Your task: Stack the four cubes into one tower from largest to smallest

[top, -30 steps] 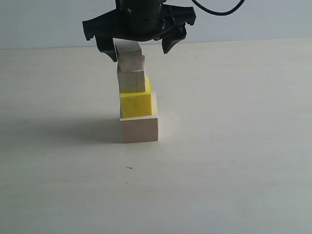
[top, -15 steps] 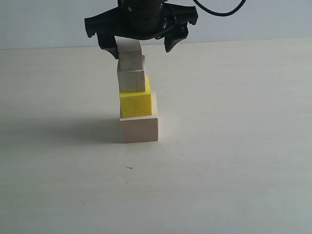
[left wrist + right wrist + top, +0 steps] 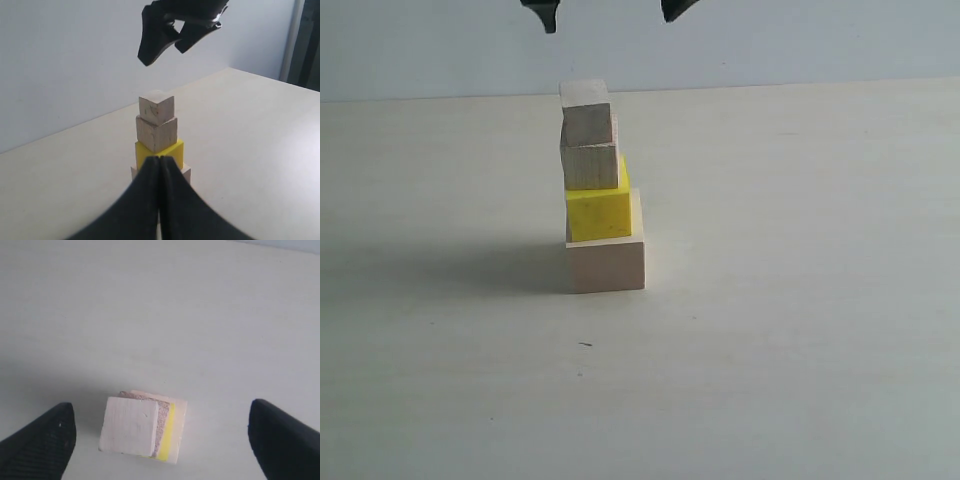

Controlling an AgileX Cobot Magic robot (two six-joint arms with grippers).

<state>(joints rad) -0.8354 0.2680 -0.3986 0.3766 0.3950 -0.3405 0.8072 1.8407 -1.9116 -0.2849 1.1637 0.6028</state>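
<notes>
Pale table (image 3: 800, 380), plain wall (image 3: 840, 40) behind. We see right gripper (image 3: 610, 12) spread wide, empty, hanging clear above tower (image 3: 603, 200); left gripper (image 3: 159, 172) pressed shut, pointed at it. Tower upright mid-table, free room all round.

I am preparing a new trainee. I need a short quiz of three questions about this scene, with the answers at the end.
1. True or false: the right arm's jaws stand open above the smallest pale wooden cube and do not touch it.
2. Which cube rests directly on the large pale wooden base cube?
A) the bright yellow cube
B) the medium pale wooden cube
C) no cube
3. Fill in: in the left wrist view, the left arm's jaws are ___.
Key: 1 true; 2 A; 3 shut.
</notes>
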